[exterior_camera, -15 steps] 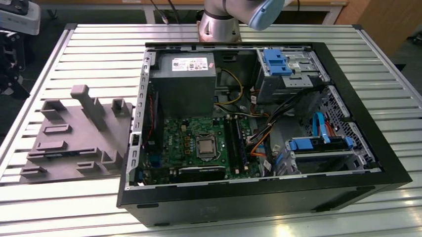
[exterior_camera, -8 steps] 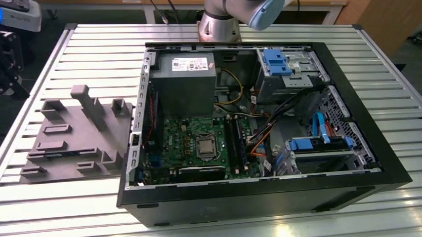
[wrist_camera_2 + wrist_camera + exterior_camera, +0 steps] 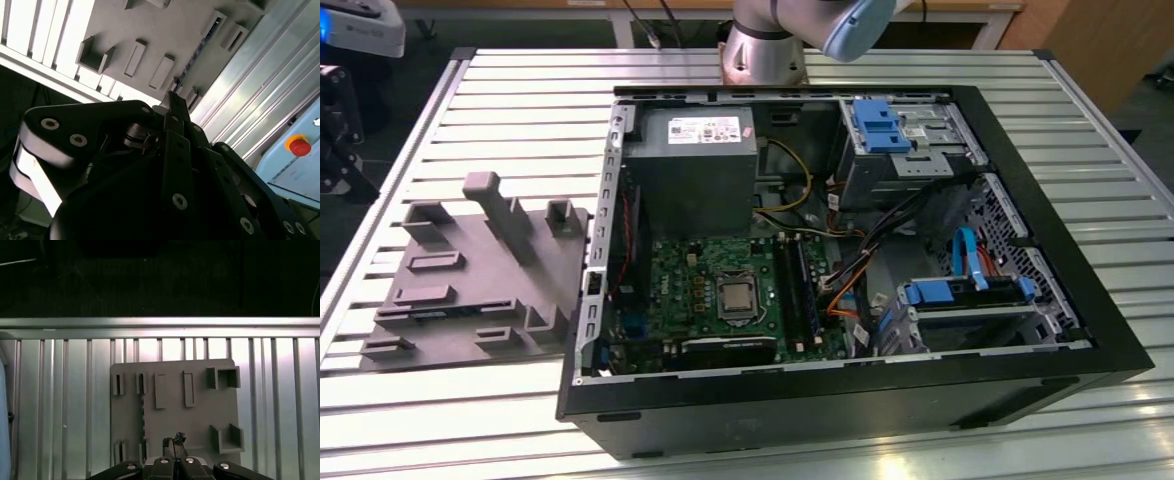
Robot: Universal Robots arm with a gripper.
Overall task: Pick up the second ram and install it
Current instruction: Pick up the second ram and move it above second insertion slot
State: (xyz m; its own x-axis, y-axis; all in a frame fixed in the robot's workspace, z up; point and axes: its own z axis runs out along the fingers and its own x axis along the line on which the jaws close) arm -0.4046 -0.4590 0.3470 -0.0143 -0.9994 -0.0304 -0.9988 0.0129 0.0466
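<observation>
The second ram [image 3: 143,420] stands on edge in a grey fixture plate [image 3: 195,425], a thin dark strip running between two pairs of slots. It is also the narrow dark line with small chips [image 3: 200,50] in the second wrist view. My gripper [image 3: 173,442] hangs well above the plate, over its edge and a little to one side of the ram. Its fingers are shut together with nothing between them. From behind, the black fingers [image 3: 172,100] look like one closed bar. The fixture plate [image 3: 467,290] lies on the table at the exterior view's left.
An open computer case [image 3: 854,400] fills the table's middle, with a green motherboard [image 3: 694,290], memory slots [image 3: 794,285], a power supply [image 3: 694,150] and blue drive brackets [image 3: 881,125]. Grey posts [image 3: 494,205] rise from the fixture. A red stop button [image 3: 300,146] sits on a blue panel on the table.
</observation>
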